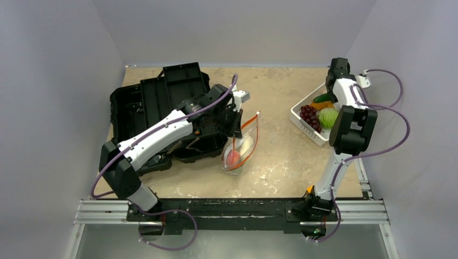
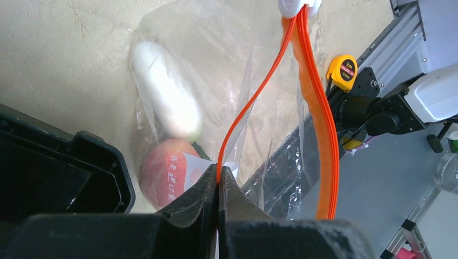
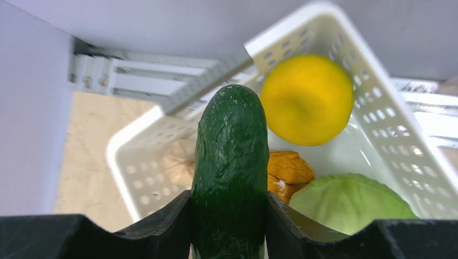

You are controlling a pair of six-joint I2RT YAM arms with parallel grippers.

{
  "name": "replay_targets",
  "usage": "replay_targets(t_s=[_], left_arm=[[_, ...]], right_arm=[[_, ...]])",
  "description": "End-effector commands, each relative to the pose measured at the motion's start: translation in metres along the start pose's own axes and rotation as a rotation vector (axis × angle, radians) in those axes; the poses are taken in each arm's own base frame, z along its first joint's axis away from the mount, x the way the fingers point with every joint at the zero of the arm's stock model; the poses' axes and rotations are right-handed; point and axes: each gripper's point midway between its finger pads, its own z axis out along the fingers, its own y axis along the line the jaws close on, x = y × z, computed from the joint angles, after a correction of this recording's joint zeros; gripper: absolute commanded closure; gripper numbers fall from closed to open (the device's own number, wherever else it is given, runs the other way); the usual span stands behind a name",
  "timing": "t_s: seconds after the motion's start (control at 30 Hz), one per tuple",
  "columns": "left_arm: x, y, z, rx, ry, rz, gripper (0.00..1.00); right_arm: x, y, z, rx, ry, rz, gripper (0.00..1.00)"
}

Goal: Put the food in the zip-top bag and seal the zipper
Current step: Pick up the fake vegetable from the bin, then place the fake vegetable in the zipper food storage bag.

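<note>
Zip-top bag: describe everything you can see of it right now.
The zip-top bag is crinkly clear plastic resting on the table beside the black toolbox. Its mouth is open: the two orange-red zipper strips bow apart, joined at a white end piece. The left gripper is shut on one strip. Inside lie a white radish and a pink-red fruit.
</note>
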Motion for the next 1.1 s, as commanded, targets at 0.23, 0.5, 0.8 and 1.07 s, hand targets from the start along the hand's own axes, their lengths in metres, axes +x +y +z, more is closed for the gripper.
replay_targets(t_s=[0.23, 0.5, 0.8, 1.07], left_arm=[[-0.019, -0.014, -0.022, 0.026, -0.079, 0.056, 1.00], [-0.013, -0.016, -0.012, 0.051, -0.040, 0.028, 1.00], [-0.012, -0.012, -0.012, 0.019, -0.036, 0.024, 1.00], [-0.015, -0.010, -0.017, -0.006, -0.058, 0.036, 1.00]], right_arm=[[-0.043, 0.013, -0.152, -0.226, -0.219, -0.157, 1.00], [0.062, -0.006, -0.260, -0.940, 0.189, -0.568, 1.00], [0.134, -0.051, -0.364, -1.348, 0.435, -0.799, 1.00], [0.119, -0.058, -0.425, -1.458, 0.415, -0.780, 1.00]])
